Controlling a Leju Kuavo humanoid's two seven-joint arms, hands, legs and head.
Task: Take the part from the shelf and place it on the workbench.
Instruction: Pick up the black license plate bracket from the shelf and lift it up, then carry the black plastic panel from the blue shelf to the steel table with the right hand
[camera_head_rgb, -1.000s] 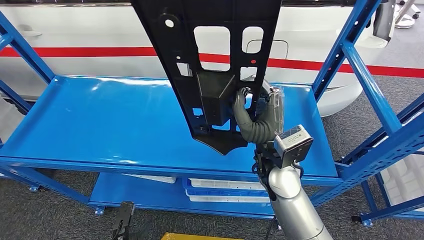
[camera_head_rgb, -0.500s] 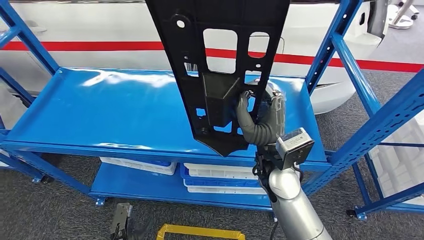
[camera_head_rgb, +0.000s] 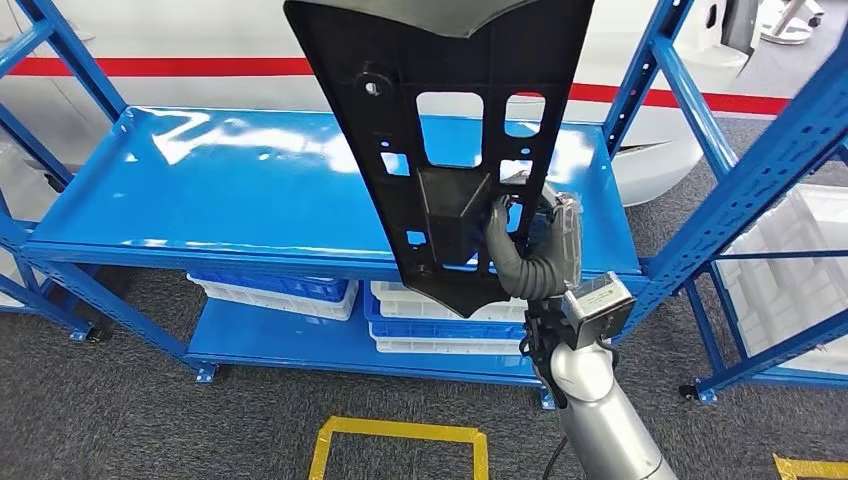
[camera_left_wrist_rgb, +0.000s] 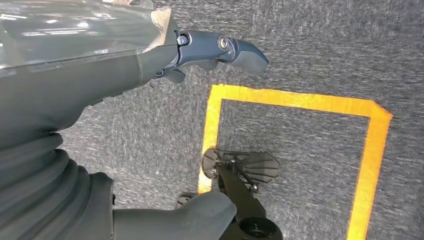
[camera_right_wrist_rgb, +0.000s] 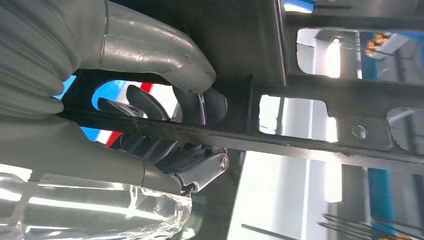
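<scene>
The part (camera_head_rgb: 440, 120) is a large black flat panel with several cut-out windows and a boxy block on its face. It stands upright in the air in front of the blue shelf (camera_head_rgb: 230, 190), clear of the shelf's top board. My right hand (camera_head_rgb: 528, 250) grips it near its lower end, fingers hooked through an opening. In the right wrist view the hand (camera_right_wrist_rgb: 165, 135) wraps a thin rib of the part (camera_right_wrist_rgb: 310, 145), thumb on one side, fingers on the other. My left hand (camera_left_wrist_rgb: 75, 100) hangs over the floor, thumb and fingers apart, holding nothing.
White and blue bins (camera_head_rgb: 440, 330) sit on the shelf's lower board. Blue uprights of a second rack (camera_head_rgb: 740, 180) stand close on the right. A white car body with a red stripe (camera_head_rgb: 200, 65) lies behind the shelf. A yellow tape square (camera_head_rgb: 400, 440) marks the grey carpet.
The whole picture has shifted: the camera has drawn back from the shelf, and more floor and the tape square show. The part stays in my right hand, its top edge now visible.
</scene>
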